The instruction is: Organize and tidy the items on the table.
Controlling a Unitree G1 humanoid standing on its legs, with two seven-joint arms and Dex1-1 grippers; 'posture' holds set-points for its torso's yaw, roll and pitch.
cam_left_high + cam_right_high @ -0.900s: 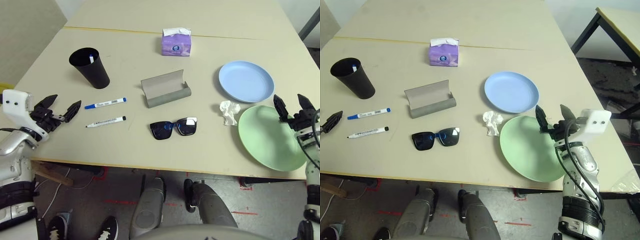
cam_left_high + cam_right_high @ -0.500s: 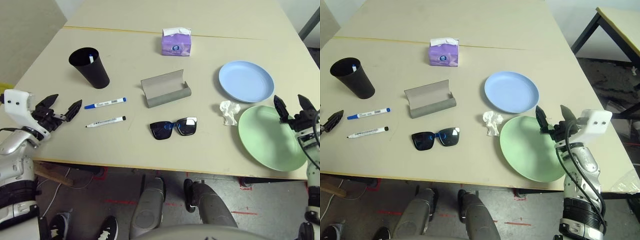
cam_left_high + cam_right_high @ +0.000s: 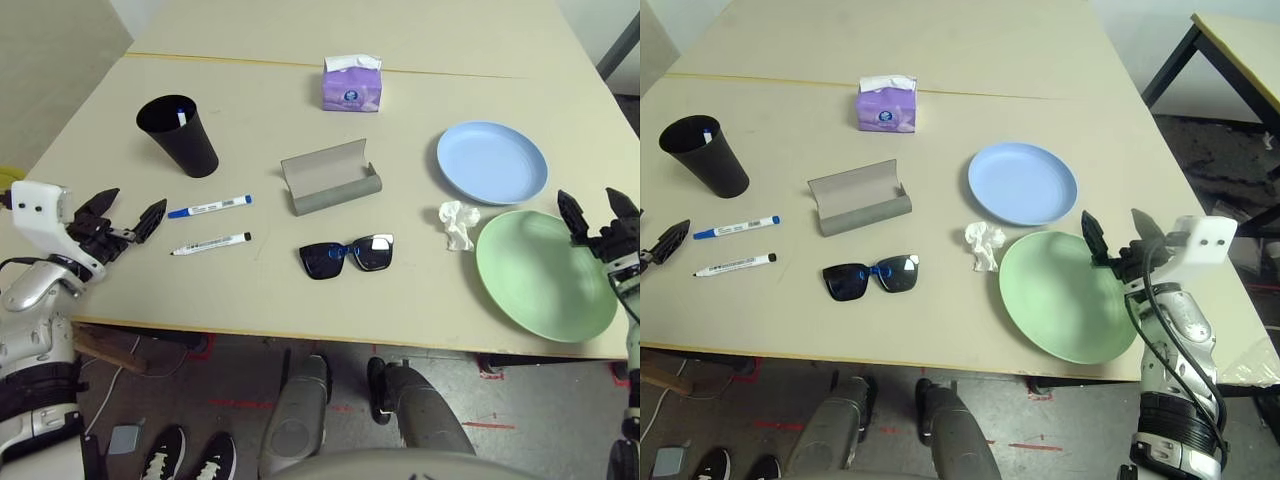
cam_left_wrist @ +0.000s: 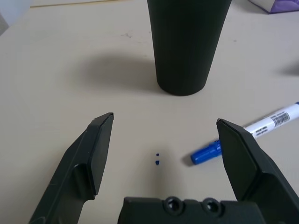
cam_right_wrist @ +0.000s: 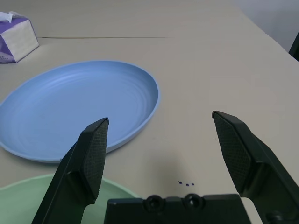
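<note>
Two white markers lie left of centre on the table (image 3: 270, 290): the blue-capped one (image 3: 210, 207) above the black-capped one (image 3: 211, 243). Black sunglasses (image 3: 347, 256) rest in front of the open grey glasses case (image 3: 330, 177). A crumpled tissue (image 3: 459, 224) sits between the pale blue plate (image 3: 492, 162) and the green plate (image 3: 543, 275). My left gripper (image 3: 135, 203) stands open just left of the markers, its wrist view facing the blue marker (image 4: 252, 133). My right gripper (image 3: 588, 200) hovers open over the green plate's right rim, with nothing held.
A black cup (image 3: 180, 135) with a marker standing in it is at the back left, close ahead of my left gripper. A purple tissue box (image 3: 352, 84) stands at the back centre by the seam. The near table edge runs just below the sunglasses.
My right gripper has drifted slightly to the right over the green plate. The left gripper has hardly moved. Both stay open.
</note>
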